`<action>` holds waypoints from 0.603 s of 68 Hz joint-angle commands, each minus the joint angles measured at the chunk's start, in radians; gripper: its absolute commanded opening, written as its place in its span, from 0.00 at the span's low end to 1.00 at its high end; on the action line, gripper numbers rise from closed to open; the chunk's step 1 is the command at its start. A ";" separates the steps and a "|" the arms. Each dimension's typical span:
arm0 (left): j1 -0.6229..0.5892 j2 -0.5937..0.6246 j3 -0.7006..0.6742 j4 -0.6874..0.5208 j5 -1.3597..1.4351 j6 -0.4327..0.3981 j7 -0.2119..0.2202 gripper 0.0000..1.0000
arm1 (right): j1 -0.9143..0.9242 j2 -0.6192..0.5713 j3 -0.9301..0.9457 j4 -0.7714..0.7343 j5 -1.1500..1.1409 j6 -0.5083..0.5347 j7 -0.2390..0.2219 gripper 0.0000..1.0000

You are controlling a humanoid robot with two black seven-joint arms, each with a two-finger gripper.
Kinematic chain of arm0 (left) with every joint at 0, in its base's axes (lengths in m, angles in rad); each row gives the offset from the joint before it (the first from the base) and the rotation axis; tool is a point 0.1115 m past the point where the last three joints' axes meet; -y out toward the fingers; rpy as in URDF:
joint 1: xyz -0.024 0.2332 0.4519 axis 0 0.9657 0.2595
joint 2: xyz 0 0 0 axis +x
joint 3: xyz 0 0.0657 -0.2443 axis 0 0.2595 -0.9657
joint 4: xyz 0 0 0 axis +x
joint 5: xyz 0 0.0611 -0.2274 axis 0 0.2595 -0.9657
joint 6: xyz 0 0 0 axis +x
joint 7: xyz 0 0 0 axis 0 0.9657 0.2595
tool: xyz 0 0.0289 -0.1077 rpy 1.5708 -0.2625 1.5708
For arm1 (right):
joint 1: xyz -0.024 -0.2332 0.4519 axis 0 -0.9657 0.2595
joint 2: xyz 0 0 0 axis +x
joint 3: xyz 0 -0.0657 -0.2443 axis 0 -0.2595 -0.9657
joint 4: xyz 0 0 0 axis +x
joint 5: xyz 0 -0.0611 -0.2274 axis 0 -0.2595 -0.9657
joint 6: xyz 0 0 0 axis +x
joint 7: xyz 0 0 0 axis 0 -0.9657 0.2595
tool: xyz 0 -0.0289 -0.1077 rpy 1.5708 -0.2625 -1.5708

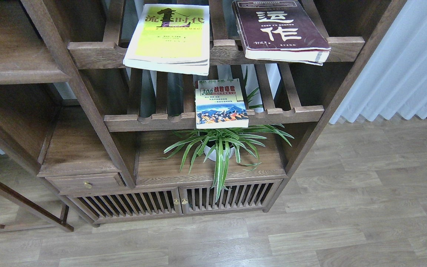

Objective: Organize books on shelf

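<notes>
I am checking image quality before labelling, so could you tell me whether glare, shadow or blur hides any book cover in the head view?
Head view: sharp overall, lighting even and soft; the yellow-green book looks slightly washed out but legible; the maroon book and the small "300" book read clearly; the deep shelf recesses on the left are dim.

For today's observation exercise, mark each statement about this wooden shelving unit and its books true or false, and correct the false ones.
1. The large yellow-green paperback lies on the upper slatted rack. True.
2. The thick maroon paperback stands upright. False: it lies flat, cover up.
3. The small yellow-and-blue paperback marked "300" lies on the lower slatted rack. True.
4. The green striped plant in a white pot sits on the floor. False: it stands on a solid brown board.
</notes>
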 commanded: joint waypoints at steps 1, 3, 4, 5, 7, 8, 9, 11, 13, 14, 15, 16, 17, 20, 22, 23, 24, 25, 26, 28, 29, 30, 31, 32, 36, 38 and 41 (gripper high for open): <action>-0.041 0.000 -0.089 -0.011 0.000 -0.008 -0.001 1.00 | 0.011 0.000 0.035 0.027 0.000 0.092 0.000 1.00; -0.043 0.000 -0.089 -0.016 0.000 -0.008 -0.004 1.00 | 0.013 0.000 0.035 0.030 0.000 0.113 0.000 1.00; -0.042 0.000 -0.090 -0.020 0.000 -0.008 -0.006 1.00 | 0.013 0.000 0.035 0.038 0.002 0.138 0.000 1.00; -0.042 0.000 -0.090 -0.022 0.000 -0.008 -0.006 1.00 | 0.013 0.000 0.035 0.039 0.002 0.147 0.000 1.00; -0.042 0.000 -0.090 -0.022 0.002 -0.008 -0.004 1.00 | 0.013 0.000 0.035 0.048 0.000 0.184 0.000 1.00; -0.042 0.000 -0.090 -0.022 0.002 -0.008 0.000 1.00 | 0.013 0.000 0.037 0.053 0.000 0.205 0.000 1.00; -0.042 0.000 -0.090 -0.022 0.000 -0.008 -0.003 1.00 | 0.014 0.000 0.037 0.055 0.000 0.208 0.000 1.00; -0.040 0.000 -0.093 -0.023 0.000 -0.008 -0.004 1.00 | 0.014 0.000 0.035 0.059 0.000 0.208 0.000 1.00; -0.029 0.000 -0.101 -0.023 0.000 -0.008 -0.006 1.00 | 0.017 0.000 0.035 0.064 0.000 0.208 0.000 1.00; -0.028 0.000 -0.101 -0.023 0.000 -0.008 -0.006 1.00 | 0.017 0.000 0.035 0.065 0.000 0.208 0.000 1.00; -0.023 0.000 -0.101 -0.023 0.000 -0.008 -0.006 1.00 | 0.022 0.000 0.035 0.067 0.000 0.208 0.000 1.00; -0.020 0.000 -0.103 -0.023 0.000 -0.008 -0.006 1.00 | 0.026 0.000 0.032 0.070 0.002 0.208 0.000 1.00; -0.017 0.000 -0.103 -0.023 0.000 -0.008 -0.006 1.00 | 0.028 0.000 0.032 0.071 0.002 0.208 0.000 1.00; -0.019 0.000 -0.103 -0.025 -0.001 -0.008 -0.007 1.00 | 0.040 0.000 0.028 0.072 0.000 0.208 0.000 1.00; -0.023 0.000 -0.103 -0.025 -0.001 -0.008 -0.007 1.00 | 0.048 0.000 0.028 0.072 0.000 0.208 0.000 1.00; -0.031 0.000 -0.104 -0.033 -0.003 -0.008 -0.009 1.00 | 0.078 0.000 0.026 0.067 -0.001 0.208 0.000 1.00; -0.031 0.000 -0.104 -0.034 -0.003 -0.008 -0.009 1.00 | 0.083 0.000 0.026 0.067 -0.001 0.208 0.000 1.00; -0.032 0.000 -0.104 -0.036 -0.004 -0.008 -0.009 1.00 | 0.091 0.000 0.028 0.067 -0.001 0.208 0.000 1.00; -0.034 0.000 -0.106 -0.042 -0.010 -0.008 -0.009 1.00 | 0.102 0.000 0.035 0.067 0.000 0.208 0.000 1.00; -0.034 0.000 -0.107 -0.046 -0.017 -0.008 -0.009 1.00 | 0.111 0.000 0.037 0.067 0.000 0.208 0.000 1.00; -0.035 0.000 -0.109 -0.048 -0.021 -0.008 -0.009 1.00 | 0.115 0.000 0.040 0.068 0.002 0.208 0.000 1.00; -0.037 0.000 -0.112 -0.053 -0.032 -0.008 -0.009 1.00 | 0.126 0.000 0.049 0.070 0.006 0.208 0.000 1.00; -0.037 0.000 -0.113 -0.057 -0.040 -0.008 -0.009 1.00 | 0.129 0.000 0.060 0.070 0.011 0.208 0.000 1.00; -0.037 0.000 -0.113 -0.057 -0.044 -0.008 -0.009 1.00 | 0.131 0.000 0.065 0.070 0.013 0.208 0.000 1.00; -0.035 0.000 -0.115 -0.072 -0.081 -0.008 -0.010 1.00 | 0.137 0.000 0.117 0.070 0.016 0.208 0.000 1.00; -0.035 0.000 -0.115 -0.088 -0.104 -0.008 -0.013 1.00 | 0.138 0.000 0.143 0.073 0.017 0.208 0.000 1.00; -0.035 0.000 -0.115 -0.102 -0.121 -0.008 -0.021 1.00 | 0.140 0.000 0.163 0.082 0.017 0.208 0.000 1.00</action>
